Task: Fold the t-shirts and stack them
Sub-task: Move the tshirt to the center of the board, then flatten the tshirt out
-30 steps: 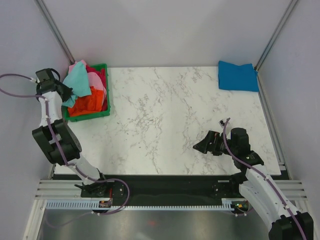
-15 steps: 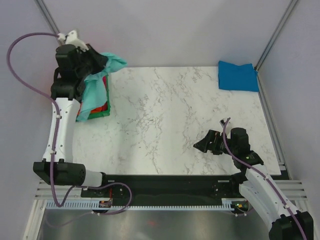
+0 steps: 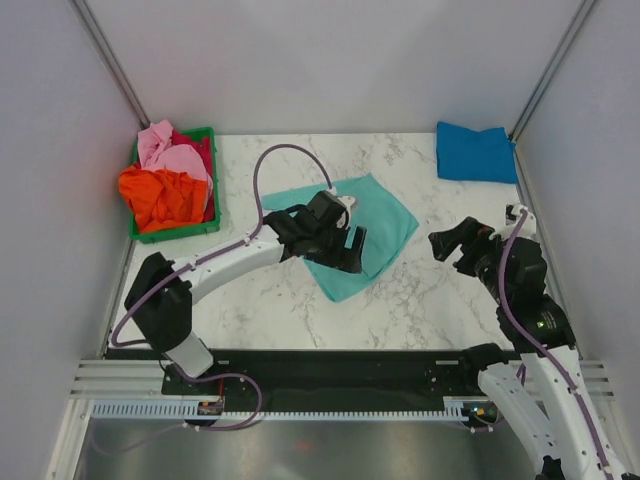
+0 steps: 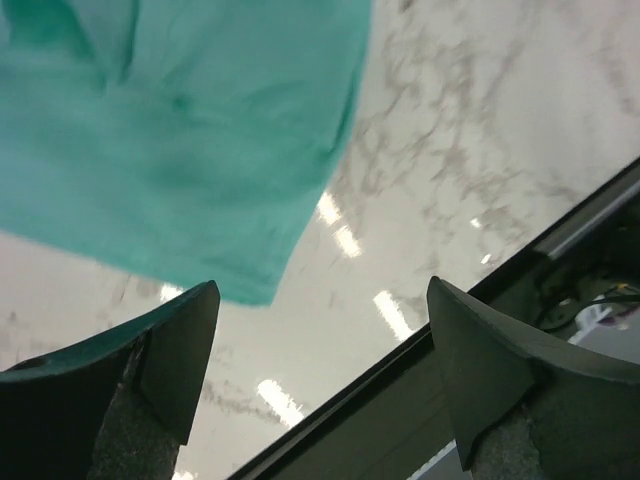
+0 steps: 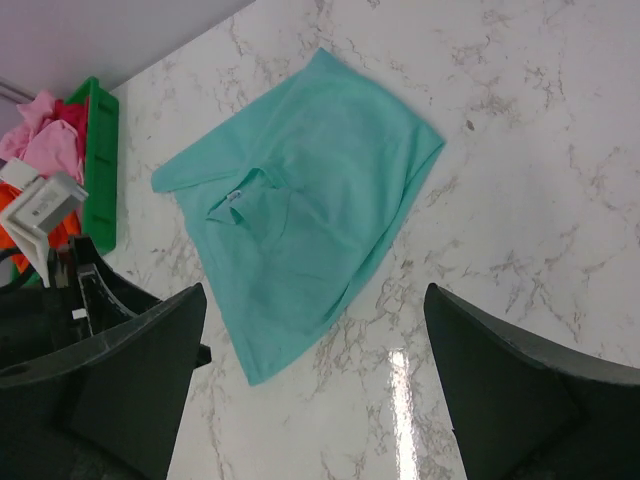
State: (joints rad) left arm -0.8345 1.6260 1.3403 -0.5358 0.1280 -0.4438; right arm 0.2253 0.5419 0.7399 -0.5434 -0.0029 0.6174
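Observation:
A mint-teal t-shirt (image 3: 375, 222) lies spread flat on the marble table's middle, with one corner pointing to the near edge. My left gripper (image 3: 346, 250) hovers over its near-left part, jaws wide open and holding nothing. In the left wrist view the teal shirt (image 4: 170, 140) sits above the gripper (image 4: 320, 370), clear of both fingers. My right gripper (image 3: 455, 243) stands open to the right of the shirt; its wrist view shows the whole shirt (image 5: 310, 200) beyond the gripper (image 5: 315, 390). A folded bright blue t-shirt (image 3: 475, 152) rests at the far right corner.
A green crate (image 3: 178, 232) at the far left holds bunched orange (image 3: 160, 195), pink (image 3: 172, 152) and red (image 3: 204, 150) shirts. A black rail (image 4: 460, 360) runs along the table's near edge. Grey walls close in the left, right and back.
The left arm swung from the crate to the table's middle with the teal shirt, then opened; the shirt now lies spread on the table. The right gripper moved right and farther back.

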